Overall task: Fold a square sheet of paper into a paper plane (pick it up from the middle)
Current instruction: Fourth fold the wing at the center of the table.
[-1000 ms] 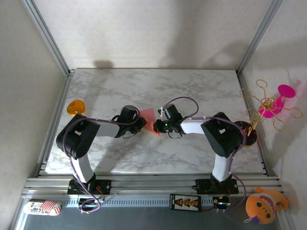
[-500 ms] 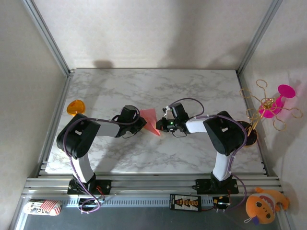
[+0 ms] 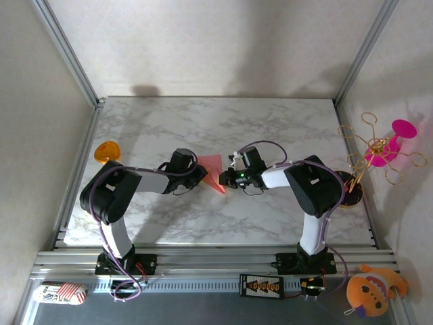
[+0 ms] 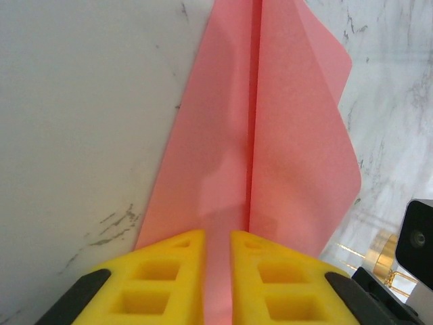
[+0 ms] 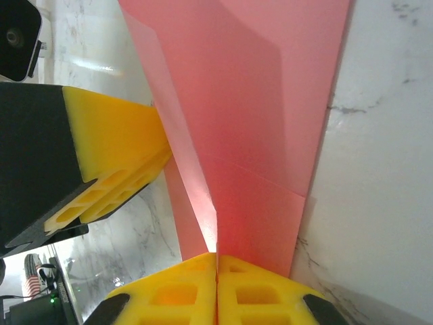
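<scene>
Top external: the left gripper [image 3: 202, 174] and right gripper [image 3: 225, 180] meet nearly tip to tip on the marble worktop [image 3: 284, 128], with the salmon-pink paper [image 3: 212, 169] between them. The paper is folded to a pointed shape. Its narrow tip lies just beside the right gripper and its wide end lies beyond both grippers. Left wrist: the left gripper [image 4: 218, 237] is almost closed, its yellow fingers [image 4: 169, 271] leaving a small open gap with the paper [image 4: 284, 135] seen beneath it, so it does not yet have hold of it. The paper runs straight ahead of the gripper, its centre crease in line with the gap and one flap on each side. The right-hand flap has a bowed, rounded edge. Right wrist: the right gripper [image 5: 216, 261] has its fingers [image 5: 264, 291] pressed together with no gap visible, pinching the near end of the paper [image 5: 264, 101] at its crease. Ahead and to the left, a yellow finger of the left gripper [image 5: 115, 149] sits against the paper's side.
</scene>
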Available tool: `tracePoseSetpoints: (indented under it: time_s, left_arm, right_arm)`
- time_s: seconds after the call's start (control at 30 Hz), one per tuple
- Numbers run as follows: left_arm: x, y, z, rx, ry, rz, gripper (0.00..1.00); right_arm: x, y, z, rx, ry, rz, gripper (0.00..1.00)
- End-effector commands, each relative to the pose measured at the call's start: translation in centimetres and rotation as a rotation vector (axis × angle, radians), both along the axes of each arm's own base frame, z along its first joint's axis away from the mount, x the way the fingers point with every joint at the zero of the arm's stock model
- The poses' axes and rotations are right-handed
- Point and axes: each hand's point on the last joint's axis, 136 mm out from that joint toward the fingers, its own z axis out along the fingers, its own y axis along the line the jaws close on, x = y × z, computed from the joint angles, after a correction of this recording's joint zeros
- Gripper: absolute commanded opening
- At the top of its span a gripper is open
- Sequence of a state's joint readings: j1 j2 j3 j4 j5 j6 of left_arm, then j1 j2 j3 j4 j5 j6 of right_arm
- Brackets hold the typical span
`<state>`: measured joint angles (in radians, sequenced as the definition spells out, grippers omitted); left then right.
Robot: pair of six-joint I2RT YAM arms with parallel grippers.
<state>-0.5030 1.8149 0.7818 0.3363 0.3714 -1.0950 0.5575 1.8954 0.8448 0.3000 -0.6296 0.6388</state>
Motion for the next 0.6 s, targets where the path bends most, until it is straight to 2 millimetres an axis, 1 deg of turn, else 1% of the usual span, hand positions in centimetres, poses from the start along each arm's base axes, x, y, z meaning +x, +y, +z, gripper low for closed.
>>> tracePoseSetpoints:
  time_s: [0.0, 0.07, 0.23, 0.4, 0.57]
  left_arm:
    - [0.1, -1.0, 1.1, -0.015, -0.017, -0.031, 0.17]
    - [0.2, -1.1, 1.1, -0.009, -0.020, -0.034, 0.17]
    - [0.1, -1.0, 0.3, 0.026, -0.001, -0.045, 0.18]
    - [0.0, -1.1, -0.3, 0.062, 0.014, -0.062, 0.23]
    - [-0.8, -0.8, -1.5, 0.109, 0.048, -0.074, 0.26]
  right_arm:
    - [-0.3, -0.6, -1.3, -0.036, 0.013, 0.012, 0.09]
    - [-0.3, -0.8, -1.5, -0.047, 0.002, 0.018, 0.10]
    - [-0.1, -0.9, -1.5, -0.064, -0.032, 0.038, 0.17]
    - [0.0, -0.9, -1.4, -0.081, -0.061, 0.064, 0.21]
    - [0.2, -0.9, -0.8, -0.090, -0.088, 0.077, 0.23]
